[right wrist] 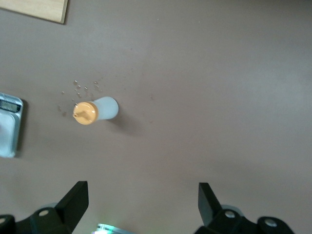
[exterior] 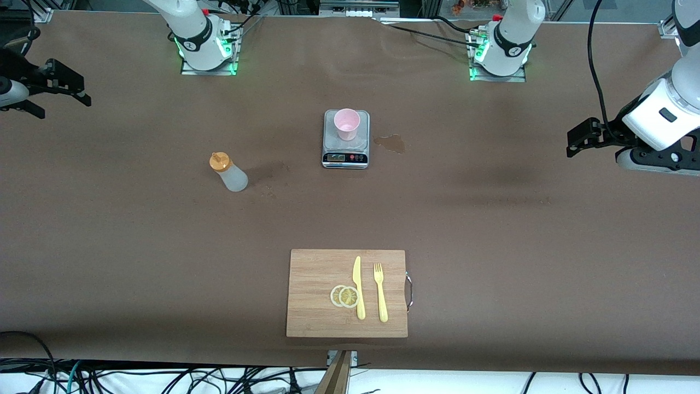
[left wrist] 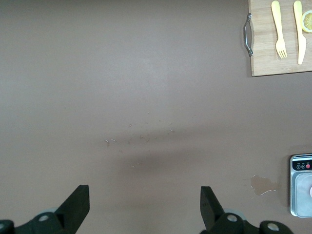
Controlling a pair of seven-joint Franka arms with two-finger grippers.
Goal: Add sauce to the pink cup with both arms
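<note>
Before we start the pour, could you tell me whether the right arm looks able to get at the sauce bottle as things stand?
Probably yes. The sauce bottle stands upright and alone toward the right arm's end of the table, with bare tabletop around it. The right gripper hovers with jaws open over that end, and nothing lies between them.

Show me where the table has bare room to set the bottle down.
Bare cloth lies between the squeeze bottle and the cutting board, and from the scale holding the pink cup out to the left pincer. The right pincer waits open at its end. The board is crowded: lemon slices, knife, fork.
</note>
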